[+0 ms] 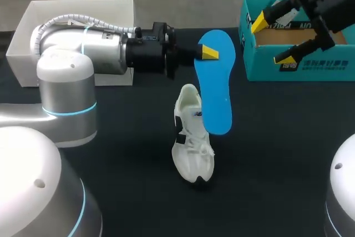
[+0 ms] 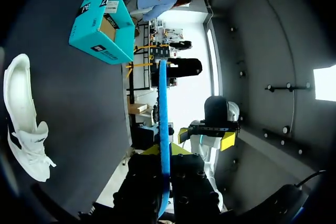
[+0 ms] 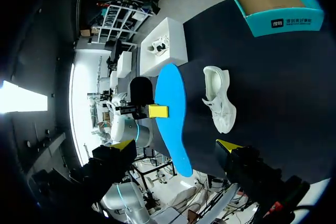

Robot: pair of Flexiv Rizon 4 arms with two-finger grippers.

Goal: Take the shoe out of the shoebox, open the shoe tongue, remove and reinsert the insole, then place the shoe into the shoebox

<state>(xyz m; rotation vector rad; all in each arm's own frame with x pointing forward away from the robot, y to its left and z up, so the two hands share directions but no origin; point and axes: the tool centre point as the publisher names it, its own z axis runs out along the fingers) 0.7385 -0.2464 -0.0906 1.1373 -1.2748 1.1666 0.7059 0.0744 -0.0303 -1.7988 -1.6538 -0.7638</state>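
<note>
My left gripper (image 1: 209, 53) is shut on the upper part of a blue insole (image 1: 217, 90), holding it in the air above the table. In the left wrist view the insole (image 2: 163, 124) shows edge-on between that gripper's fingers (image 2: 164, 153). A white shoe (image 1: 192, 140) lies on the black table just below and left of the insole, and it also shows in both wrist views (image 2: 23, 119) (image 3: 220, 98). My right gripper (image 1: 270, 40) is open above the near left corner of the teal shoebox (image 1: 310, 65), holding nothing. From its own wrist view the right gripper (image 3: 176, 145) faces the insole (image 3: 172, 103).
A white box (image 1: 33, 31) stands at the back left, behind my left arm. The teal shoebox (image 3: 273, 3) (image 2: 102, 22) sits open at the back right with its brown inside showing. The black table (image 1: 266, 154) has bare room in front of and right of the shoe.
</note>
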